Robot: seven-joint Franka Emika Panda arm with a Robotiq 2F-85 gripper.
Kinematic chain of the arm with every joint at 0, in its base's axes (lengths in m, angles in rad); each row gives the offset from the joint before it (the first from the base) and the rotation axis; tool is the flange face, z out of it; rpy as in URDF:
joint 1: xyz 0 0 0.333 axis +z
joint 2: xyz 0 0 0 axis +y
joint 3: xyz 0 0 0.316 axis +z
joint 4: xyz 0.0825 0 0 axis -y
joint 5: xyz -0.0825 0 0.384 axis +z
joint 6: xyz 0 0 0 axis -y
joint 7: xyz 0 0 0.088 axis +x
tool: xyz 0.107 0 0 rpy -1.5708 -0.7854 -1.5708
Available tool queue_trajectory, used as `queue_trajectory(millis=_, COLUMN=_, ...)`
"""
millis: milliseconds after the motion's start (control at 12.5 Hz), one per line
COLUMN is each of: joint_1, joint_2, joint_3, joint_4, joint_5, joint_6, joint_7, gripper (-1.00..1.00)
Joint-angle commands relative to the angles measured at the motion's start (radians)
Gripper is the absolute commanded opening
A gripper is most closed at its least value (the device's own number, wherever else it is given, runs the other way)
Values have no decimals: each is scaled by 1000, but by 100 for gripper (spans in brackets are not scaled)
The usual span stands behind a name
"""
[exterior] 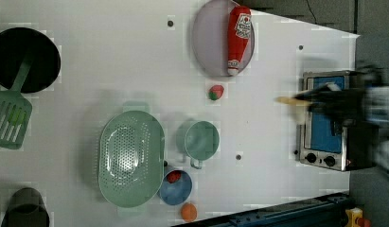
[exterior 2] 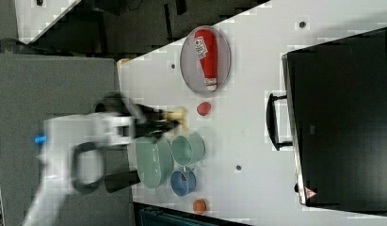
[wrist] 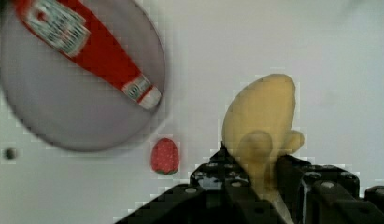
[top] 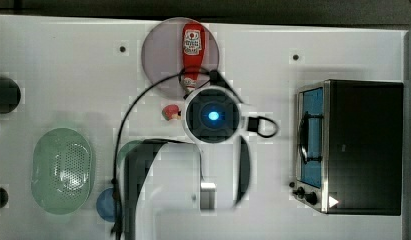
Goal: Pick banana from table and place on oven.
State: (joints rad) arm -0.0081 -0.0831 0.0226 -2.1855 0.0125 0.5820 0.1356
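In the wrist view the pale yellow banana (wrist: 263, 116) sticks out from between my black fingers, and my gripper (wrist: 259, 175) is shut on its lower end. It is held above the white table (wrist: 320, 42), clear of the surface. In the left view the banana (exterior: 292, 100) hangs just off the left view's left side of the oven (exterior: 324, 142), with my gripper (exterior: 309, 100) behind it. The right view shows the banana (exterior 2: 178, 114) and gripper (exterior 2: 165, 121) above the green cup, far from the black oven (exterior 2: 342, 117). In the top view my wrist covers the banana; the oven (top: 363, 145) stands at the top view's right.
A red ketchup bottle (top: 192, 47) lies on a grey plate (top: 160, 50). A toy strawberry (wrist: 164, 156) sits near the plate. A green colander (exterior: 130, 158), green cup (exterior: 201, 139), blue bowl (exterior: 175, 187), orange ball (exterior: 188, 212), black pan (exterior: 24, 59) and green spatula (exterior: 10, 120) fill the left view's left half.
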Motion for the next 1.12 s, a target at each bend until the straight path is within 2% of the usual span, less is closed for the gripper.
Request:
queue_trajectory(millis=80, joint_1=-16, joint_2=-84, joint_3=-78, joint_4=126, joint_5=-17, joint_6=-226, joint_7=31, gripper=-45)
queue_trajectory(millis=320, joint_1=-36, joint_2=-90, joint_3=-202, joint_4=204, joint_5=-42, joint_6=-321, joint_7=-8, gripper=-45)
queue_trajectory(millis=480, joint_1=-42, joint_2=-63, joint_3=-296, joint_4=216, joint_5=-118, joint_6=-302, joint_7=-196, gripper=-45)
queue_trajectory(millis=560, joint_1=-44, joint_2=-41, joint_3=-344, joint_4=224, joint_5=-144, joint_6=-276, joint_7=-293, gripper=-46)
queue_trajectory(millis=880, joint_1=-46, joint_2=93, joint_3=-527, joint_4=256, joint_5=-147, joint_6=-138, joint_7=-558, gripper=-46)
queue_trajectory(millis=1120, joint_1=-46, joint_2=209, joint_3=-600, joint_4=260, joint_5=-145, joint_6=-8, joint_7=-733, gripper=-45)
